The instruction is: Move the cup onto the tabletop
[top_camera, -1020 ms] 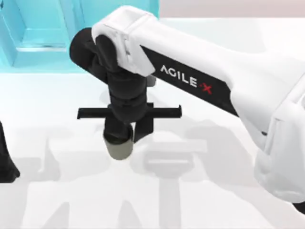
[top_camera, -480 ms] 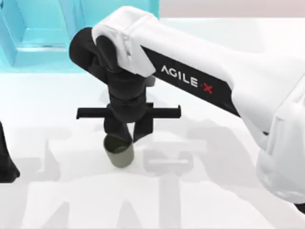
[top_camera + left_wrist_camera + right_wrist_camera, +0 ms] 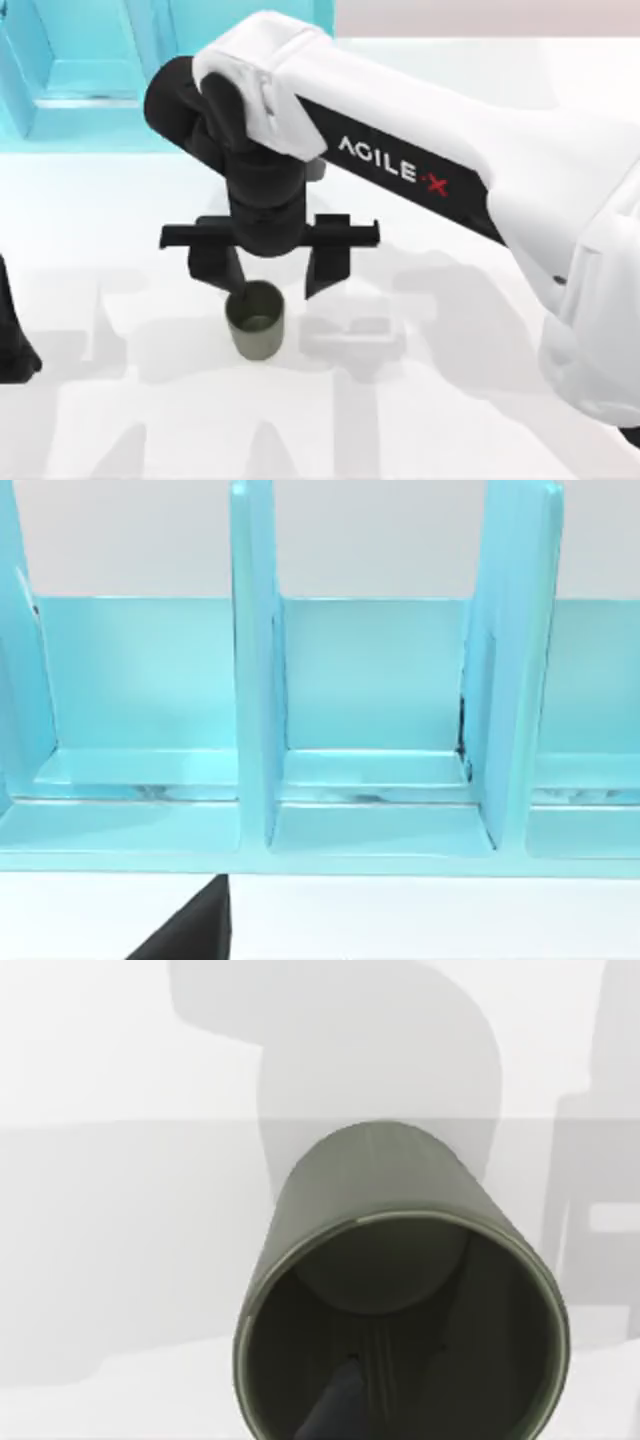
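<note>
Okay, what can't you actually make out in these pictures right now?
- Cup: its base on the tabletop is hidden by its own wall in the top view.
- Right gripper: open, one fingertip over the cup's mouth, but its wrist covers where the fingers attach.
- Left gripper: the left wrist view faces the shelf; a dark corner is cut off by the edge.

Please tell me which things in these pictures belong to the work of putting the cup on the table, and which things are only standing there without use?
Belonging to the job:
- small dark olive-grey cylindrical cup, upright on the table
- broad plain white tabletop
- right gripper, black, open above the cup

Only standing there:
- teal-blue compartmented shelf unit, at the table's far left
- left arm, parked at the left edge
</note>
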You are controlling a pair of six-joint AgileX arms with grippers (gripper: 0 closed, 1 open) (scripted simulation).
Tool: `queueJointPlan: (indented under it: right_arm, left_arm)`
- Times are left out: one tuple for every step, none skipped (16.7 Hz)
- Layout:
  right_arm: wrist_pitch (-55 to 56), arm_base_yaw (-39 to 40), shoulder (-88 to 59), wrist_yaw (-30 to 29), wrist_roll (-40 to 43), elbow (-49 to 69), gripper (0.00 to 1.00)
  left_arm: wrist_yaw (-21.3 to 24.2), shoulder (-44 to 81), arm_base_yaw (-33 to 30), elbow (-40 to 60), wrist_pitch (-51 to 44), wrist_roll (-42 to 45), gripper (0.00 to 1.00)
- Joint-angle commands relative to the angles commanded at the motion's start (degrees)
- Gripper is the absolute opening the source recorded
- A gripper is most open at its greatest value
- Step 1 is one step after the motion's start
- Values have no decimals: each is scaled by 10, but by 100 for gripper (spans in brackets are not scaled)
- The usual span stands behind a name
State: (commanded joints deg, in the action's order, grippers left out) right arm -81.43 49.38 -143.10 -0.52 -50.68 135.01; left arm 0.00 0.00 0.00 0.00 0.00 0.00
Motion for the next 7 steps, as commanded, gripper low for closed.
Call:
queueJointPlan:
  right_arm:
    - [0,0,0,0,0,0,98]
    - [0,0,0,0,0,0,100]
    - [0,0,0,0,0,0,100]
    - [0,0,0,0,0,0,100]
    - [0,0,0,0,0,0,100]
    - [0,0,0,0,0,0,100]
    - [0,0,0,0,0,0,100]
  left_arm:
    - [0,0,0,0,0,0,100]
    - [0,0,0,0,0,0,100]
    - [0,0,0,0,0,0,100]
    - [0,0,0,0,0,0,100]
    - [0,0,0,0,0,0,100]
    - [0,0,0,0,0,0,100]
    - [0,0,0,0,0,0,100]
